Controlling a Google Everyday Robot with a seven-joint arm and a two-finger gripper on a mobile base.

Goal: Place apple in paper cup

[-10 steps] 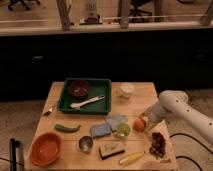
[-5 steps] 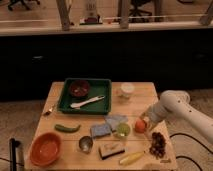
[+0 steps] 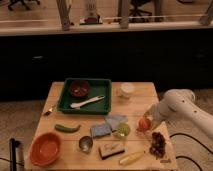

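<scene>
The red-orange apple (image 3: 143,124) lies on the wooden table (image 3: 60,90) at the right, between a yellow-green fruit (image 3: 122,130) and the grapes (image 3: 158,143). My gripper (image 3: 149,119) is at the end of the white arm (image 3: 177,106), which reaches in from the right. The gripper is down at the apple's upper right side and hides part of it. The white paper cup (image 3: 126,90) stands upright at the back of the table, just right of the green tray, well behind the apple.
A green tray (image 3: 103,85) holds a dark red bowl (image 3: 79,88) and a white spoon (image 3: 87,103). Also on the table are an orange bowl (image 3: 46,148), a metal cup (image 3: 86,144), blue sponges (image 3: 101,130), a green vegetable (image 3: 67,128), a small block (image 3: 111,149) and a yellow item (image 3: 131,158).
Almost nothing has changed. The gripper and the apple sit a hair further right than one second ago, and the other things have not moved.
</scene>
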